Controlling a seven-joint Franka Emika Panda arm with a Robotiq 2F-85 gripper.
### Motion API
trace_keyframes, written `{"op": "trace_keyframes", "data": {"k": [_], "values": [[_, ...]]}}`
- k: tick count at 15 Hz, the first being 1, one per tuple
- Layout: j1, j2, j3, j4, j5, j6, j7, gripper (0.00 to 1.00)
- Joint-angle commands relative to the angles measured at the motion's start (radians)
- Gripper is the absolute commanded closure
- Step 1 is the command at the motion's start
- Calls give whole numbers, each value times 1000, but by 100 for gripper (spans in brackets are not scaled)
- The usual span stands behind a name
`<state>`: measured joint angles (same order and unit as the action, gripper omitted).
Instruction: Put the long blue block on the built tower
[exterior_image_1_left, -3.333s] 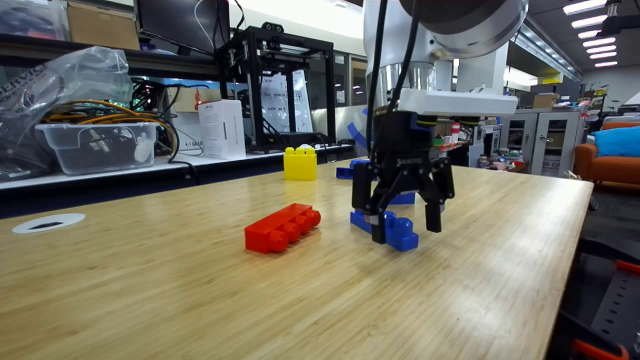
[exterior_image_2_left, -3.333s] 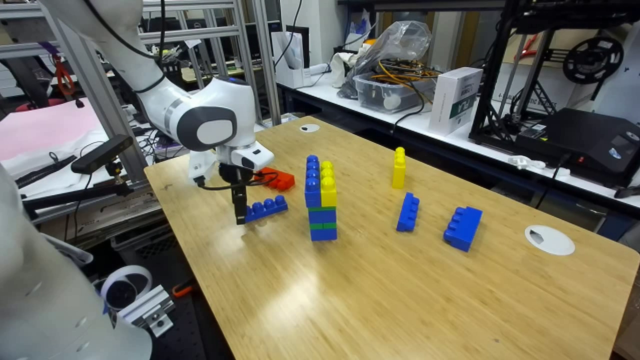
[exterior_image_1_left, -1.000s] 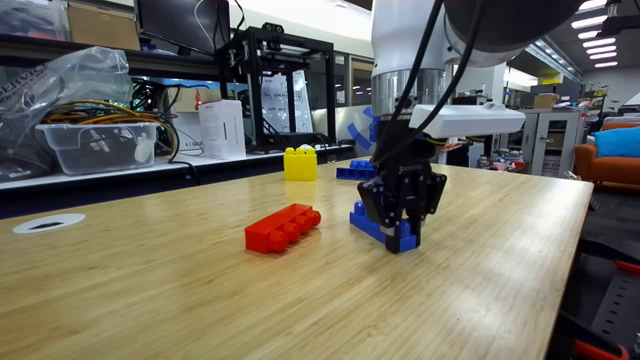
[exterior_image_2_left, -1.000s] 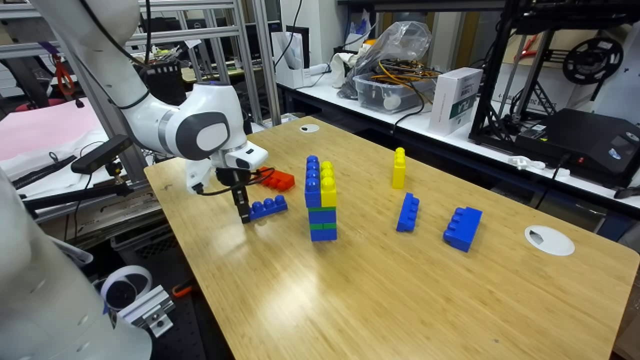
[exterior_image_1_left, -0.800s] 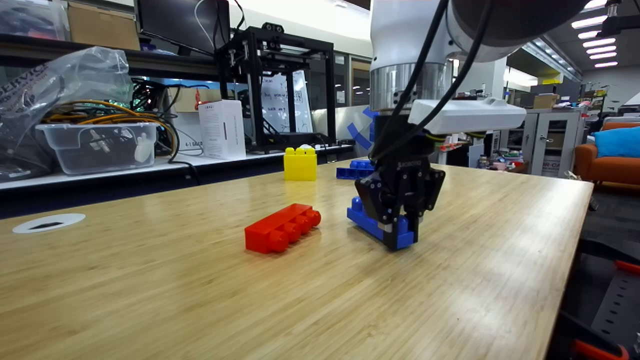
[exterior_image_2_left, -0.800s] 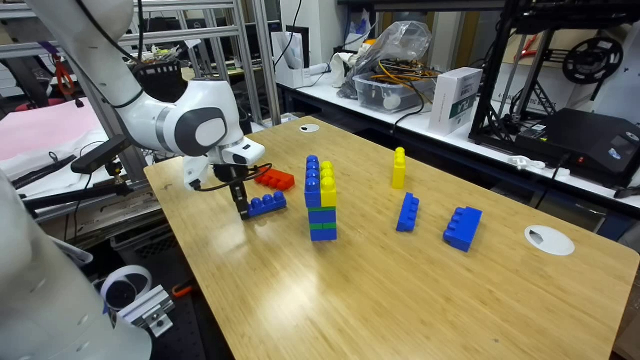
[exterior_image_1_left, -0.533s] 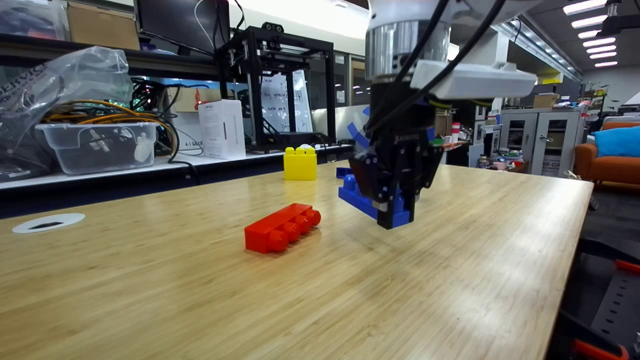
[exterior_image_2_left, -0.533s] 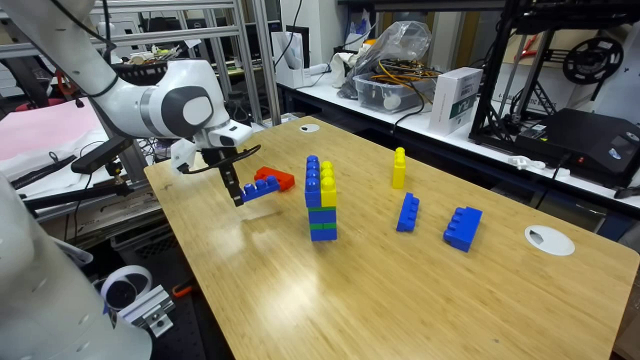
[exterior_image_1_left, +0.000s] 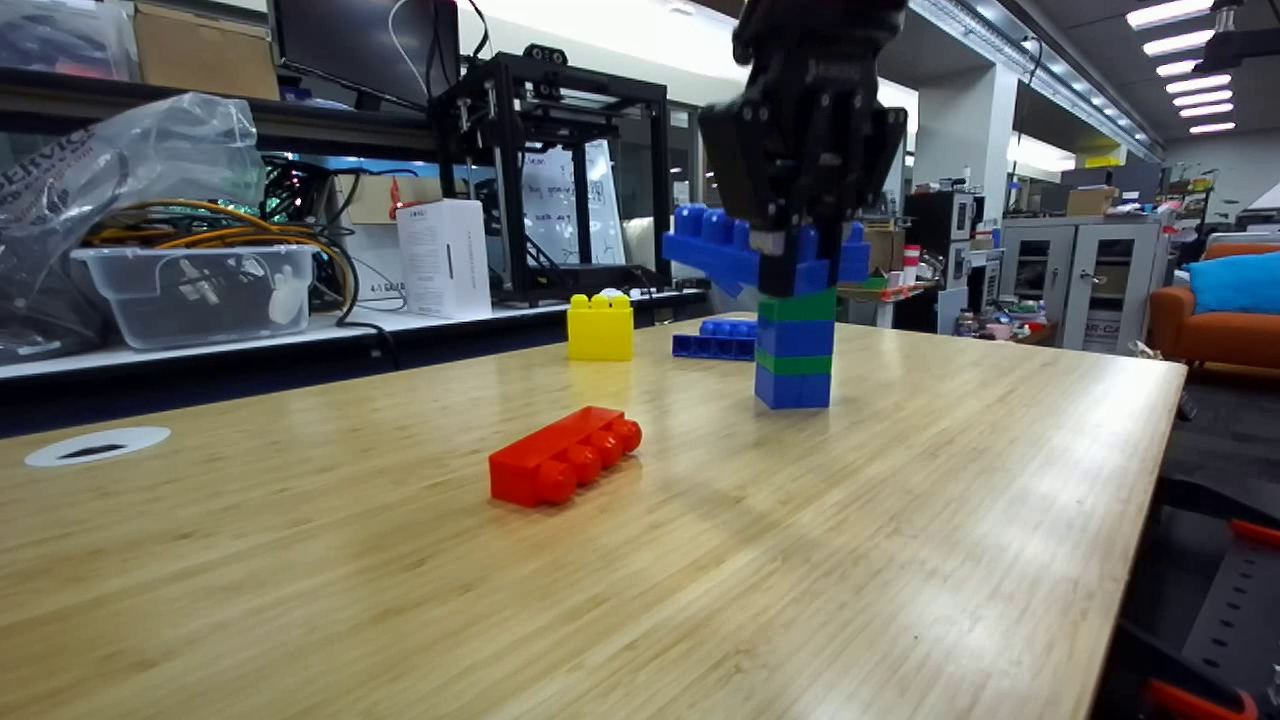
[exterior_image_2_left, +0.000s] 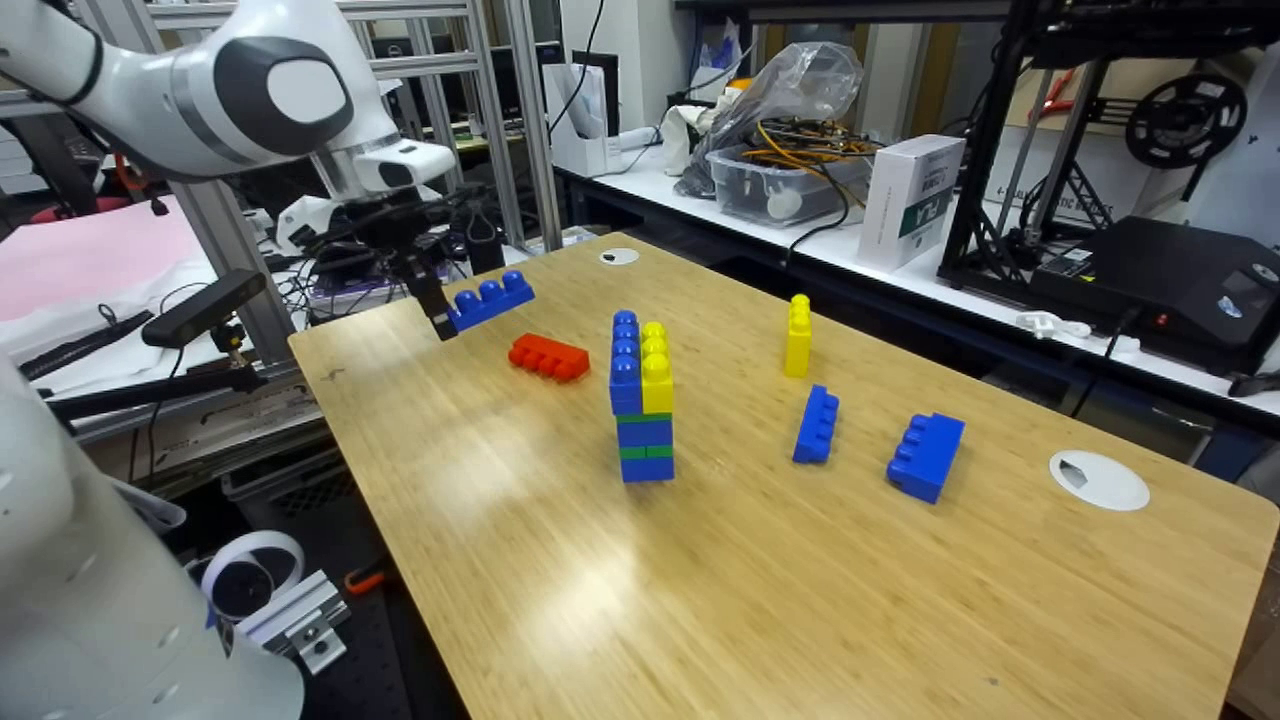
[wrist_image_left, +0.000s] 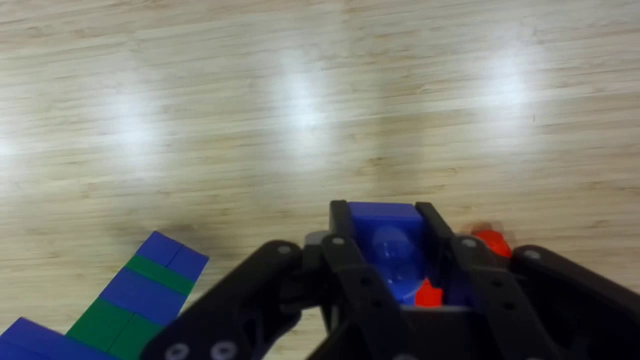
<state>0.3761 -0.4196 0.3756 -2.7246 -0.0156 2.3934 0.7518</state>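
The long blue block (exterior_image_2_left: 492, 300) hangs in the air above the table, held near one end. My gripper (wrist_image_left: 382, 205) is shut on it, with a finger pressed to each long side, and the rest of the block juts out beyond the fingers (exterior_image_1_left: 775, 275). The built tower (exterior_image_2_left: 645, 432) stands upright on the table, apart from the block. Its lower layers are blue and green; a blue and a yellow studded brick sit side by side on top. In an exterior view the gripper and block partly cover the top of the tower (exterior_image_1_left: 795, 340).
The red brick (exterior_image_2_left: 548, 357) lies on its side on the table, near the gripper's side. A yellow brick (exterior_image_2_left: 797, 337) stands beyond the tower. Two more blue bricks, one narrow (exterior_image_2_left: 817, 425) and one wider (exterior_image_2_left: 926, 457), lie past the tower.
The gripper stood open around the block's end on the table; it has since shut on it and lifted it well off the surface. The tower and other bricks have not moved.
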Motion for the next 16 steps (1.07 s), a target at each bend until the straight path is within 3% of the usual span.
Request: {"op": "trace_keyframes", "data": {"k": [1, 8, 16], "values": [[-17, -92, -18, 31, 43, -130, -85, 90], [-111, -201, -125, 84, 109, -278, -235, 90], [-219, -201, -152, 96, 152, -288, -243, 90]]}}
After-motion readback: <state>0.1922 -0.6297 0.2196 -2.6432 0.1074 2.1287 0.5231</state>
